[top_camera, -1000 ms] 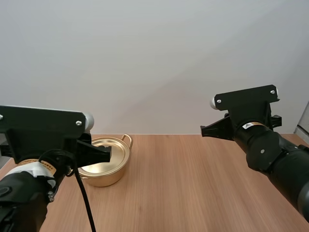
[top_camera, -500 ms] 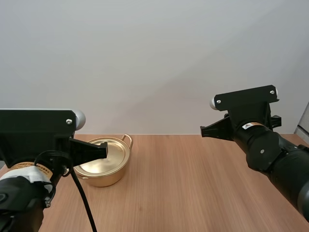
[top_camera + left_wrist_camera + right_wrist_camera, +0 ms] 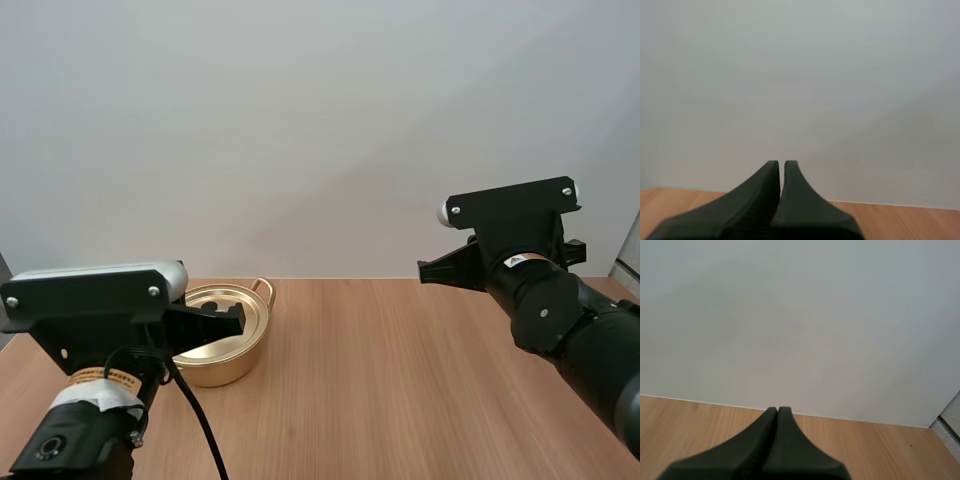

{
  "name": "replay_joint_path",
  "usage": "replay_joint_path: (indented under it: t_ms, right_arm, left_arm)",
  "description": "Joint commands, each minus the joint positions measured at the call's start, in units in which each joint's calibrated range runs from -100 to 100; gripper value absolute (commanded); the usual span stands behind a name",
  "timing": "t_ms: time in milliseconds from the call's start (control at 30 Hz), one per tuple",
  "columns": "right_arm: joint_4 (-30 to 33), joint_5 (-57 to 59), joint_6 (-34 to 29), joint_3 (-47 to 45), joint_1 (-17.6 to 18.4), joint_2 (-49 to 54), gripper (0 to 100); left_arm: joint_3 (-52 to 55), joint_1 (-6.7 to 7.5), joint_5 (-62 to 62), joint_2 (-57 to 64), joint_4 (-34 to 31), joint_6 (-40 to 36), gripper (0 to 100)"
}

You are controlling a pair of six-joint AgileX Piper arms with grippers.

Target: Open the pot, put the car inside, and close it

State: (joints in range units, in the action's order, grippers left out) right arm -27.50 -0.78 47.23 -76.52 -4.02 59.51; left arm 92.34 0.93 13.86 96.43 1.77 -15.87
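Observation:
A golden pot (image 3: pixel 228 362) with its flat lid (image 3: pixel 212 303) on stands at the left of the wooden table (image 3: pixel 380 400). My left gripper (image 3: pixel 238 319) hovers just in front of and over the pot, tips pointing forward toward the wall. In the left wrist view its fingers (image 3: pixel 769 192) lie almost together with only a thin slit between them and nothing held. My right gripper (image 3: pixel 422 270) hangs above the table's right half, far from the pot, pointing forward toward the wall. Its fingers (image 3: pixel 771 435) form one dark wedge, shut on nothing.
The pot's far handle (image 3: pixel 263 288) sticks up toward the wall. Bare wood stretches between the pot and the right arm. A plain white wall stands behind the table's far edge.
My left gripper's fingers have closed from wide apart to nearly together. The left arm has sunk lower and shifted a little right over the pot. The right arm has not moved.

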Motion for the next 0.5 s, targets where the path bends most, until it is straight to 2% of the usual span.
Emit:
replay_joint_path:
  t_ms: [0,167,333,467]
  right_arm:
    - [-0.1,0.1,0.1,-0.1,0.0,0.0,0]
    - [-0.1,0.1,0.1,-0.1,0.0,0.0,0]
    - [-0.1,0.1,0.1,-0.1,0.0,0.0,0]
    - [-0.1,0.1,0.1,-0.1,0.0,0.0,0]
  left_arm:
    - [2.5,0.24,-1.4,0.8,-1.1,0.5,10]
    - [7.7,0.88,-8.4,3.6,0.8,5.5,10]
    - [7.7,0.88,-5.1,3.6,2.1,3.9,10]
    - [7.7,0.88,-0.1,3.6,-0.4,1.8,10]
